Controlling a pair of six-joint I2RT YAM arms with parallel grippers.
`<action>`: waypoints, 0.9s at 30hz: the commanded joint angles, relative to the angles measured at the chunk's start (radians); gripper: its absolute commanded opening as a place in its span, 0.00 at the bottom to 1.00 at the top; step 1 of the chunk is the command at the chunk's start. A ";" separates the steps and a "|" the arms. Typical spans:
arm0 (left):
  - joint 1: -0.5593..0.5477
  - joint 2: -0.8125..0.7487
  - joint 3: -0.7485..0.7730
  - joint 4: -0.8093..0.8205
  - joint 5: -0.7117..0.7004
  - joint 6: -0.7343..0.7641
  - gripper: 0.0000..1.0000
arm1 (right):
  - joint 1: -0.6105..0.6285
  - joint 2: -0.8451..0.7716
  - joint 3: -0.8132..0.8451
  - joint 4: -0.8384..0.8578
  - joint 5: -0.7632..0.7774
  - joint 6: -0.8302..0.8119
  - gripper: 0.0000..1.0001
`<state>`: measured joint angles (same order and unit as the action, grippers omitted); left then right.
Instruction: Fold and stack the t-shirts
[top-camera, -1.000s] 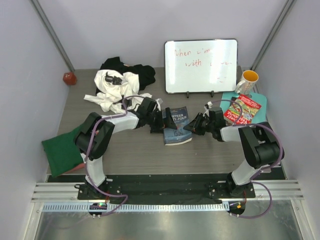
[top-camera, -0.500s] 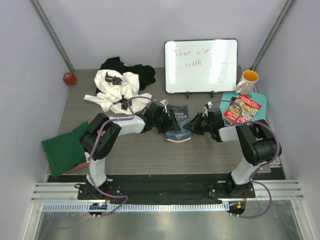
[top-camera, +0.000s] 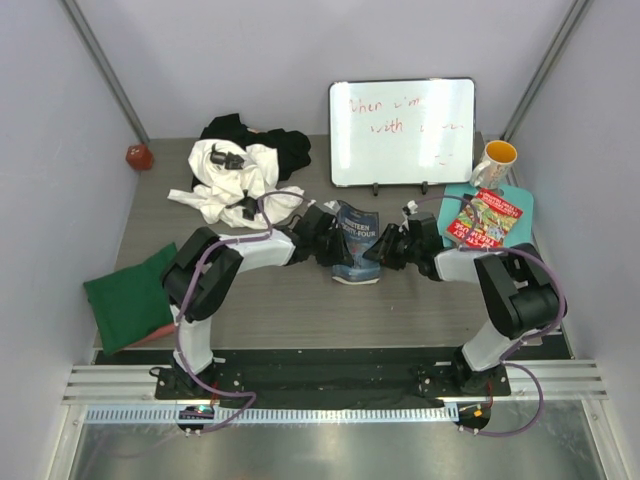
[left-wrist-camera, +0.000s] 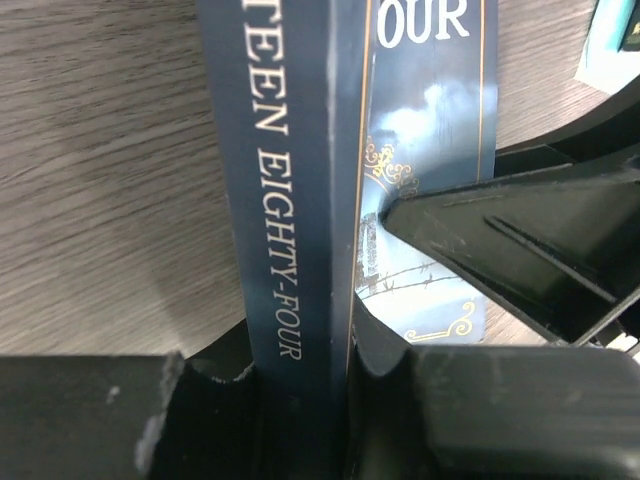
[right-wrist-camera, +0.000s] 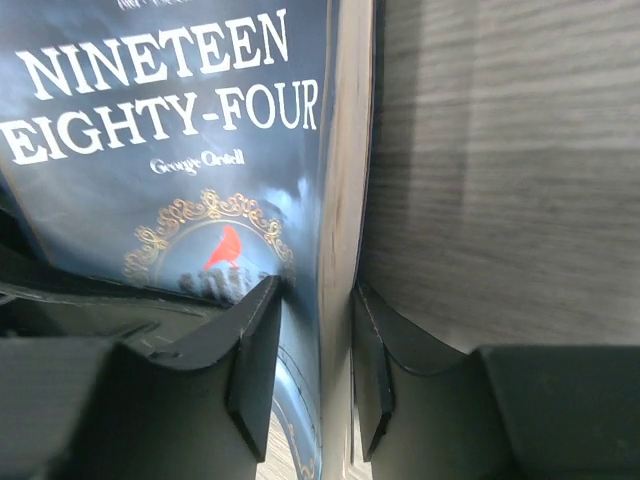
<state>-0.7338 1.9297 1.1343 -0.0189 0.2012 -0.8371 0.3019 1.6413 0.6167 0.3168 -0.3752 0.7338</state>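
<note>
Left jaws: I saw the left gripper (left-wrist-camera: 300, 370) closed narrow on the spine of the blue book (left-wrist-camera: 290, 200), one finger (left-wrist-camera: 200, 400) against each side of the spine.
Right jaws: the right gripper (right-wrist-camera: 315, 300) sat narrowly astride the opposite long edge of the book, where the pages showed. One finger (right-wrist-camera: 255, 350) lay on the cover side and the other on the page side. I could not tell whether the pads pressed the book.
Blue book: it was reared up between the two grippers at mid-table. I could not tell whether its lower edge touched the table (top-camera: 290, 300).
Arms: from above, the left gripper (top-camera: 328, 238) and right gripper (top-camera: 383, 247) met at the book (top-camera: 356, 248) from either side, both reaching inward.
White t-shirt (top-camera: 235, 180): it lay crumpled in a heap at the far left of the table, just beyond the left arm and apart from both grippers.
Black t-shirt (top-camera: 285, 148): it was bunched in the same heap, behind the white one.
Green t-shirt (top-camera: 125, 298): it lay flat at the near left edge, well apart from the heap.
Whiteboard (top-camera: 400, 130): it stood at the back.
Far right: a mug (top-camera: 495, 160) stood by a teal mat (top-camera: 520, 200) bearing a second book (top-camera: 485, 220).
Far left corner: a red ball (top-camera: 138, 156) sat there.
</note>
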 joint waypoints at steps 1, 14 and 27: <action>0.016 -0.026 0.012 -0.153 -0.101 0.113 0.00 | 0.028 -0.090 0.034 -0.133 0.038 -0.083 0.41; 0.195 -0.083 0.226 -0.318 -0.219 0.148 0.00 | 0.028 -0.290 0.034 -0.309 0.159 -0.154 0.41; 0.269 0.144 0.537 -0.481 -0.157 0.268 0.00 | 0.028 -0.348 0.060 -0.377 0.150 -0.165 0.41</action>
<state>-0.4747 2.0090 1.5646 -0.4625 0.0212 -0.6498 0.3256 1.3472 0.6323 -0.0483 -0.2337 0.5884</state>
